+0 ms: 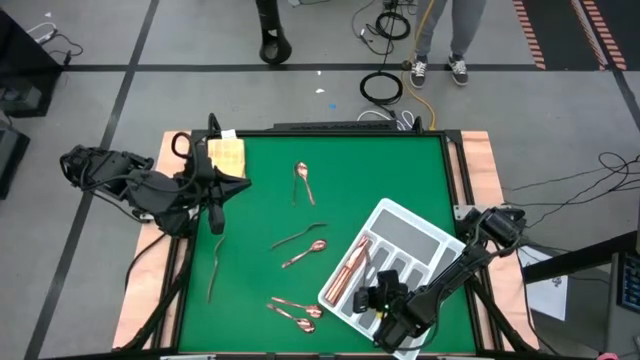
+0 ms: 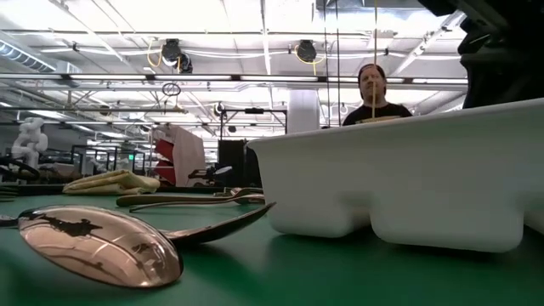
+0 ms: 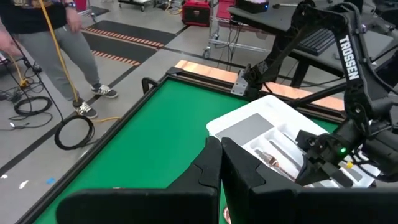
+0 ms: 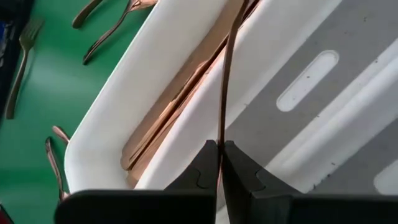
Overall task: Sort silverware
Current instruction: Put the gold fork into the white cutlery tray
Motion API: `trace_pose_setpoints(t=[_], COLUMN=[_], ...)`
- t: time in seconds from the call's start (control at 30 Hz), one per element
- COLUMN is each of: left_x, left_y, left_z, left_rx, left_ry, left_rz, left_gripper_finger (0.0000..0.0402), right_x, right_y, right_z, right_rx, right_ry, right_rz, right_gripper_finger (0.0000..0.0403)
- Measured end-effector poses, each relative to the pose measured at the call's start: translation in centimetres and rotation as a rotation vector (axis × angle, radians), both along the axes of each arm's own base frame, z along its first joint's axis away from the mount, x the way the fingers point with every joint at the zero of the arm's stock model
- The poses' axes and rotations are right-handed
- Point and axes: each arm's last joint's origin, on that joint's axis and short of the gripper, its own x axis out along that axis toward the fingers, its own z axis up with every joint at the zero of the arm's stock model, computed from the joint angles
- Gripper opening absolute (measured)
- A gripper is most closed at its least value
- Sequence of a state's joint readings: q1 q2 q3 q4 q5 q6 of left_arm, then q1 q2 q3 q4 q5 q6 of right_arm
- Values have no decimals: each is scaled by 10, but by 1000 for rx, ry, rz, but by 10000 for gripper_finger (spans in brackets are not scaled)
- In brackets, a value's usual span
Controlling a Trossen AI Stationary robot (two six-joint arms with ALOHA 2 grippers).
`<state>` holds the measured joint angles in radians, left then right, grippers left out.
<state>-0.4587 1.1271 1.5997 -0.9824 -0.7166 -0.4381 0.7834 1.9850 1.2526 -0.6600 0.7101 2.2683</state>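
My right fingers (image 4: 220, 163) were pinched tight on a slim copper piece of silverware (image 4: 227, 74), its thin edge running up from between them; I could not tell whether it was a knife, a fork or a spoon. I held it over the white tray (image 1: 398, 222), at the tray's near end on the right side of the green desk (image 1: 270, 190). In the tray's long side slot lay several copper pieces (image 4: 177, 102) stacked together. My left fingers (image 3: 220, 163) were pressed together and held nothing, raised above the desk's left side, near the folded yellow cloth (image 1: 226, 155). More silverware lay loose on the desk: a spoon (image 1: 303, 178) near the middle, two pieces (image 1: 303, 245) below it, a fork (image 1: 215, 268) to the left, and a small cluster (image 1: 296, 309) by the near edge.
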Motion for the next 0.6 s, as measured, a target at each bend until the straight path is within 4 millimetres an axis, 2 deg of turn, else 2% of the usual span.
trace_pose_setpoints(t=[0.17,0.43,0.53,0.6], left_x=[0,0,0,0], left_y=[0,1,1,1], left_z=[0,0,0,0], left_rx=[1,16,16,16], left_ry=[-2,-4,-4,-4], left_rz=[3,18,19,18], left_gripper_finger=[11,11,11,11], right_x=[0,1,-1,-7], right_y=[2,3,2,0], right_z=[0,2,11,27], right_rx=[8,34,43,44], right_ry=[16,7,-5,-6], right_rz=[27,36,39,67], right_gripper_finger=[20,117,140,147])
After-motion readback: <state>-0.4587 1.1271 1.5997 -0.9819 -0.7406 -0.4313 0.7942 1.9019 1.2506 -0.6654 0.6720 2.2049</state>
